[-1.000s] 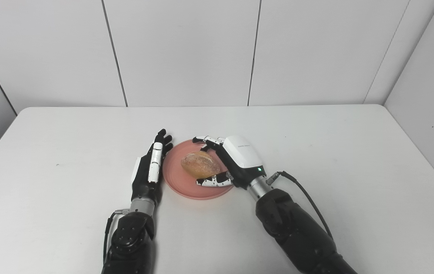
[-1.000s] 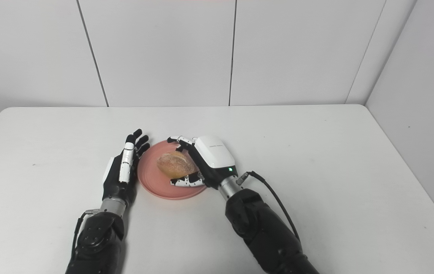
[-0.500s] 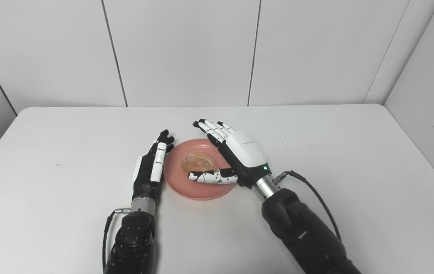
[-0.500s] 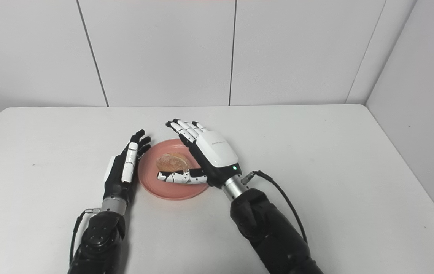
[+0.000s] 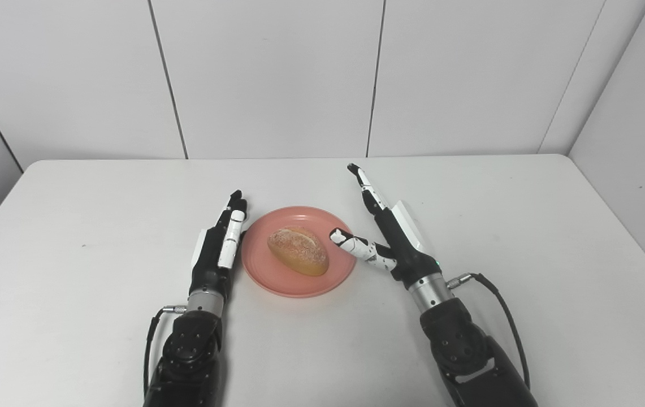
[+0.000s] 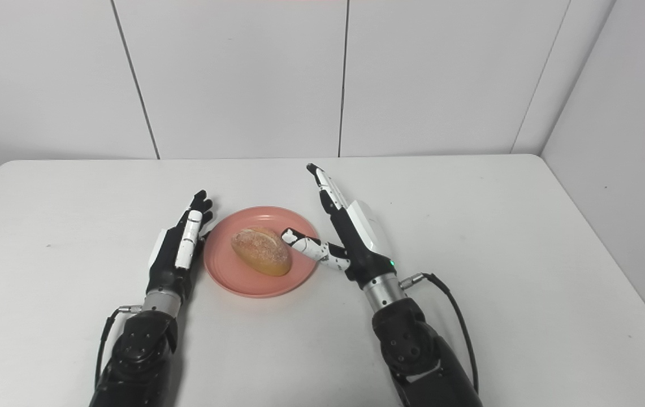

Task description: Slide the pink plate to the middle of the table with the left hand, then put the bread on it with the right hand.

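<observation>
Now the bread [image 5: 298, 250] lies alone on the pink plate [image 5: 277, 278], about in the middle of it, and no finger touches it. The right hand [image 5: 393, 237] stands edge-on just beside the plate, holding nothing, its fingers [image 5: 368, 193] stretched straight and pointing away toward the far wall. Its thumb sticks out sideways from the palm, reaching over the plate's rim, with the thumb tip close to the end of the bread but apart from it. On the plate's other side the left hand [image 5: 217, 251] is likewise open and empty, fingers straight and close together, lying along the rim; whether they touch the rim cannot be told. The plate thus sits between the two sets of fingers, about level with the left fingertips at its far edge, on the white table [image 5: 526, 226].
</observation>
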{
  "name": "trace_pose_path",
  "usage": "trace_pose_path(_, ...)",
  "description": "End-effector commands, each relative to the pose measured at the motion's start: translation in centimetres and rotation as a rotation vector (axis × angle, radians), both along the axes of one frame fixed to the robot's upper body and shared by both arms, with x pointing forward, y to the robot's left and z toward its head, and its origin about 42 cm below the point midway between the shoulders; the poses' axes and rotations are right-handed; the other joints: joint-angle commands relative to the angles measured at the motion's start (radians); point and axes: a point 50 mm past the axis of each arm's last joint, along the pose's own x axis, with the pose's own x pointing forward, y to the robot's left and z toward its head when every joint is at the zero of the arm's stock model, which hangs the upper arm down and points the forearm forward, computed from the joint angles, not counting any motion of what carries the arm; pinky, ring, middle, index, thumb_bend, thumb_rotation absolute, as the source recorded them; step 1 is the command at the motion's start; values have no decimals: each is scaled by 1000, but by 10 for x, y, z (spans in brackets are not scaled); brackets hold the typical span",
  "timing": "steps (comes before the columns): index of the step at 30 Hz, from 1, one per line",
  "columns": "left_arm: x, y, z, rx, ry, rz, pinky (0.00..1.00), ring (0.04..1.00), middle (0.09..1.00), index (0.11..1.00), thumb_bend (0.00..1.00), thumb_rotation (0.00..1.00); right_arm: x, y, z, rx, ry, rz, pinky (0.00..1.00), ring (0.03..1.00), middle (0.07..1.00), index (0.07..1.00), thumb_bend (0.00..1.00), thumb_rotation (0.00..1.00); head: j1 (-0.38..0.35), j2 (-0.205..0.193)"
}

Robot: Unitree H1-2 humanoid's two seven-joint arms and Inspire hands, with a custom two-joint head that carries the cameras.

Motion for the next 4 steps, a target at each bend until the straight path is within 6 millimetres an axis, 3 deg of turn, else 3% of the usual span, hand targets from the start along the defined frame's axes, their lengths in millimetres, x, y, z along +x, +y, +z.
trace_pose_path(1, 8, 1, 17, 14, -54, -9, 959, 955, 950, 942, 604, 1000, 8, 6, 18, 100, -18, -4, 998, 1000, 1000, 1000, 568, 996, -3, -1)
trace_pose_path(4, 7, 2, 16, 10, -58, -16, 959, 956, 950, 943, 619, 1000, 10, 10, 11, 230, 57, -12, 1000, 1000, 1000, 1000, 651, 1000, -9, -1)
